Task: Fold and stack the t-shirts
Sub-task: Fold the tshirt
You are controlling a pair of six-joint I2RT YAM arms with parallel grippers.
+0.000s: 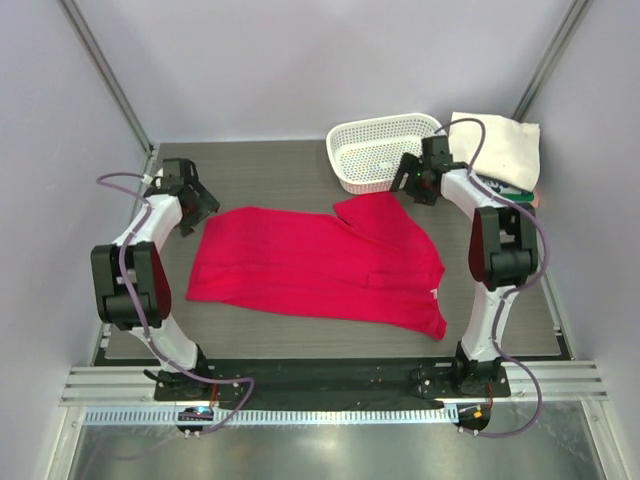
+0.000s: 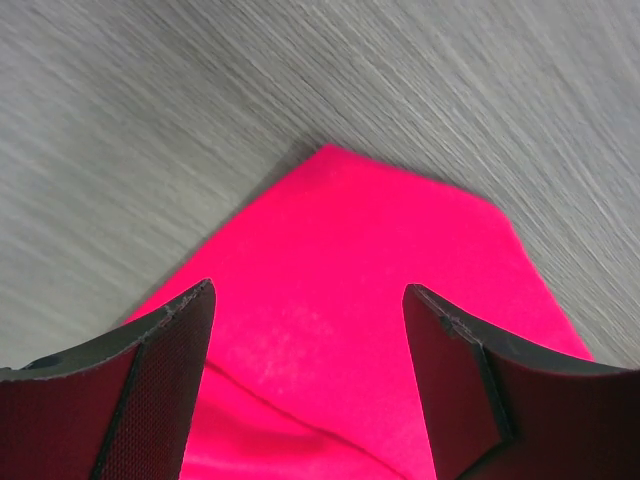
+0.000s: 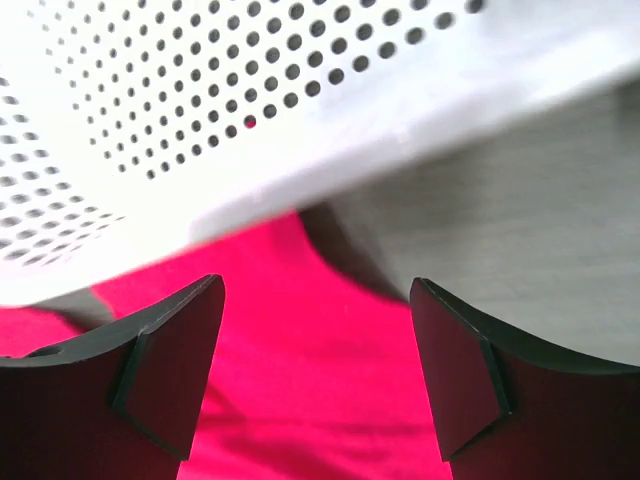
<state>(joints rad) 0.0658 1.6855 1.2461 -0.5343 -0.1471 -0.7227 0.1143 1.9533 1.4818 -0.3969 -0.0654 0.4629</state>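
The crimson-red t-shirt (image 1: 310,265) lies spread flat across the middle of the table, one sleeve pointing toward the basket. My left gripper (image 1: 203,212) is open just over the shirt's far-left corner (image 2: 380,300), with nothing between its fingers. My right gripper (image 1: 408,186) is open over the shirt's far-right sleeve tip (image 3: 320,360), next to the basket. A cream-white folded shirt (image 1: 497,146) lies at the far right on top of a teal-printed one (image 1: 513,188), mostly hidden.
A white perforated plastic basket (image 1: 380,150) stands at the back right, its wall (image 3: 200,110) close above my right fingers. Grey table (image 2: 200,120) surrounds the shirt. Enclosure walls stand on both sides and behind.
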